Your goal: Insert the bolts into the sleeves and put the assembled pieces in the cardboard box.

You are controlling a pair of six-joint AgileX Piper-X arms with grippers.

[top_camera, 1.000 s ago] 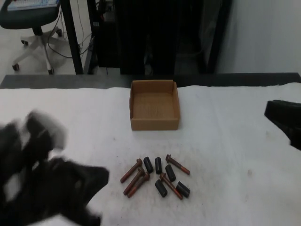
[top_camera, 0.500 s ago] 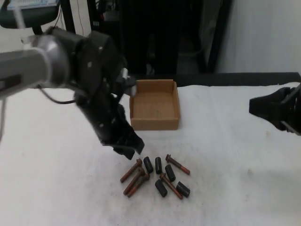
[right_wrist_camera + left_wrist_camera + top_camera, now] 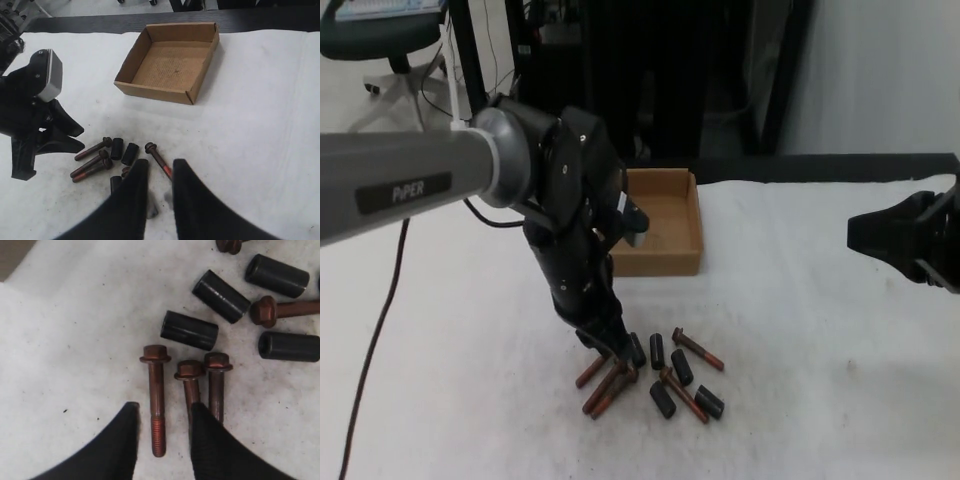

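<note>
Several rusty bolts and black sleeves lie loose on the white cloth in front of the cardboard box [image 3: 660,262]. My left gripper [image 3: 610,350] is down at the left edge of this pile. It stands open [image 3: 165,407], its two fingers either side of the threaded end of the leftmost bolt [image 3: 155,385]. Two more bolts [image 3: 216,380] lie beside it, and a sleeve [image 3: 189,330] rests just past their heads. My right gripper [image 3: 880,232] hangs open [image 3: 160,162] at the right, above the cloth, facing the pile [image 3: 120,152] and the box [image 3: 172,62], which holds nothing.
The grey left arm [image 3: 410,185] stretches in from the left, with its cable [image 3: 375,340] trailing over the cloth. The bench's dark back edge [image 3: 820,165] runs behind the box. Bare cloth [image 3: 800,350] lies between the pile and the right arm.
The left arm has swung in from the near left, passed the box's left side and dropped its gripper onto the bolts. The right arm has come in slightly from the right edge.
</note>
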